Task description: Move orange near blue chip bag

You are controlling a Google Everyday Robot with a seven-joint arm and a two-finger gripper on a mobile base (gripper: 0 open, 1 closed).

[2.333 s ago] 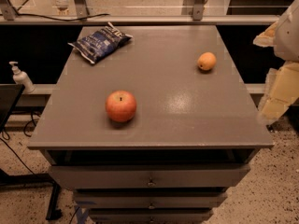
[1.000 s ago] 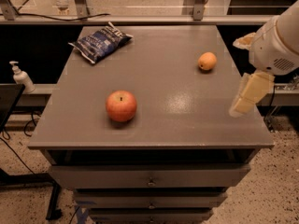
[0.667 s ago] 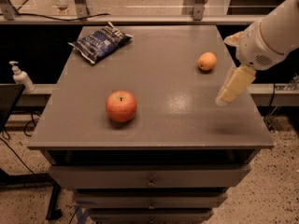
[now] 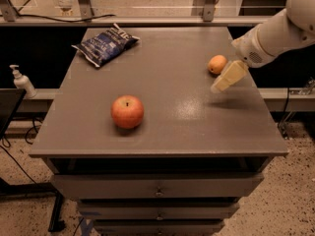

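One claw [image 4: 220, 85] hangs low over the right side of the table [image 4: 172, 132], on a white arm [image 4: 275, 31] reaching in from the upper right. It is fully open, and you see nothing in its grip. The orange [image 4: 217, 64] sits on the table just behind it, near the right edge. An apple [image 4: 127, 111] rests left of centre towards the front. The blue chip bag [image 4: 105, 44] lies at the far left corner, well apart from the orange.
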